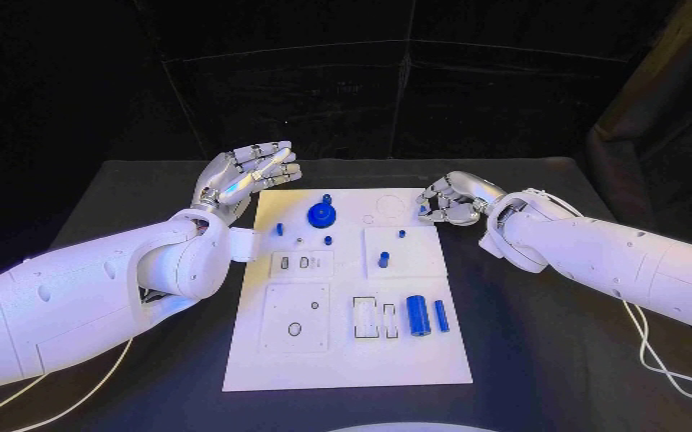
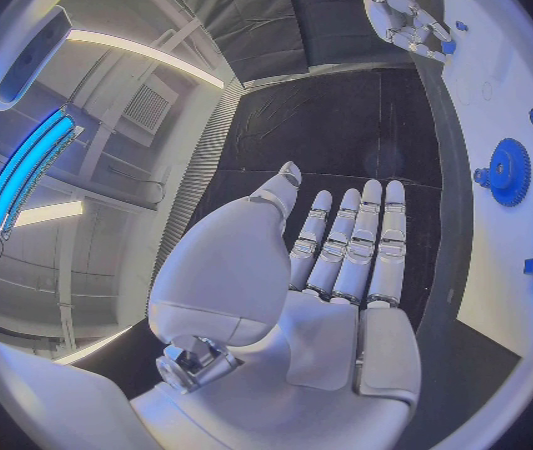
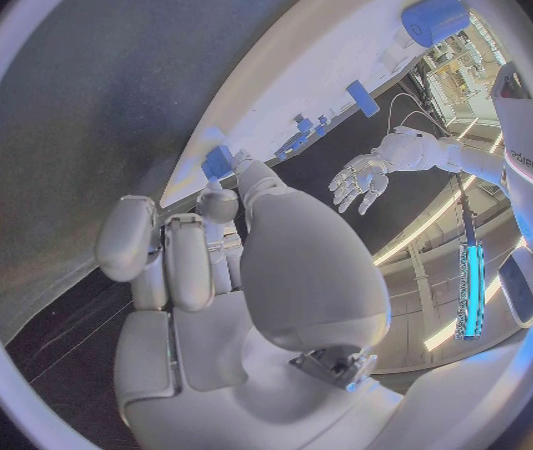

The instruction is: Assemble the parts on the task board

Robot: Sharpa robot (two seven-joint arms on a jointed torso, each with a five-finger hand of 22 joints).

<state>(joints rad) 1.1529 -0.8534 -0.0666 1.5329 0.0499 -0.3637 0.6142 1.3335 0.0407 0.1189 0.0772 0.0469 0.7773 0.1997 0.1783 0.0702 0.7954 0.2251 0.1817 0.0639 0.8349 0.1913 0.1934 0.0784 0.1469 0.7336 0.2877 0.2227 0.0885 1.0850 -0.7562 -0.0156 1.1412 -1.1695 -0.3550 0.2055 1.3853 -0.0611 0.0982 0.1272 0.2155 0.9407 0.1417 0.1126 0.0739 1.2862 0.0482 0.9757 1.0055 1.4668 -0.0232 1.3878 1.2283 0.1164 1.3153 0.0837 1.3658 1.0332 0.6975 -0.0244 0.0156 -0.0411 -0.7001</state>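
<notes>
The white task board [image 1: 346,352] lies in the middle of the black table. A blue gear [image 1: 322,215] stands near its far edge, and a thick blue cylinder [image 1: 417,314] and a thin blue peg [image 1: 440,316] lie on its right side. My right hand [image 1: 456,200] hovers at the board's far right corner, fingers curled, pinching a small blue part [image 3: 220,162] between thumb and fingertip. My left hand [image 1: 253,174] is held at the far left corner, palm up with fingers spread, and holds nothing. The gear [image 2: 509,172] lies beside that hand [image 2: 341,260].
A short blue peg [image 1: 385,259] stands in the board's upper right block, and a tiny blue piece [image 1: 280,225] stands at its far edge. Bare black table [image 1: 548,372] runs along both sides of the board. Thin white cables [image 1: 649,347] trail from the arms.
</notes>
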